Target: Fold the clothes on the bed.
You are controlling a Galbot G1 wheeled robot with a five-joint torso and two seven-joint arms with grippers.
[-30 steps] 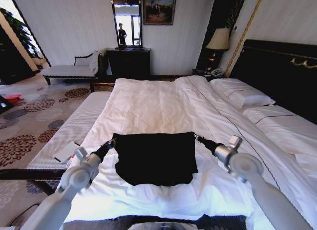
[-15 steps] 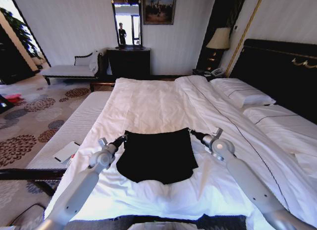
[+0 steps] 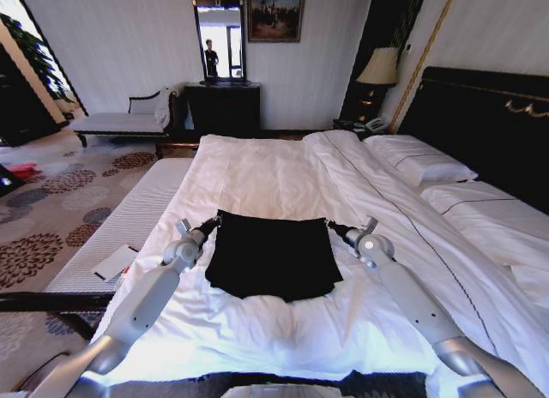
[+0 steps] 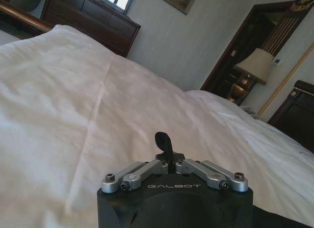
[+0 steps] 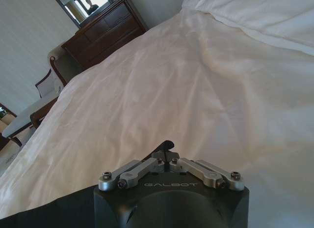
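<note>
- Progress first: the black T-shirt lies on the near half of the bed, on the white duvet, and it reads as a squarish dark block with no sleeves sticking out, so I judge at least one fold is already in.
- Far edge of the shirt is pulled straight and taut between the two arms; the near edge is rounder and a bit ragged, touching the duvet.
- What's left, by my reckoning: lay that held edge down, then at least one more fold to make a tidy packet. Not finished yet.
- Left gripper sits at the shirt's far left corner, right gripper at the far right corner, each touching the cloth.
- Jaws on the left: in the left wrist view the left gripper's black fingertips are pressed together, no gap showing, and from the head view I take them to be pinching the shirt corner.
- Jaws on the right: same story in the right wrist view, fingertips closed tight, black cloth beside the gripper body, so pinched on the other corner.
</note>
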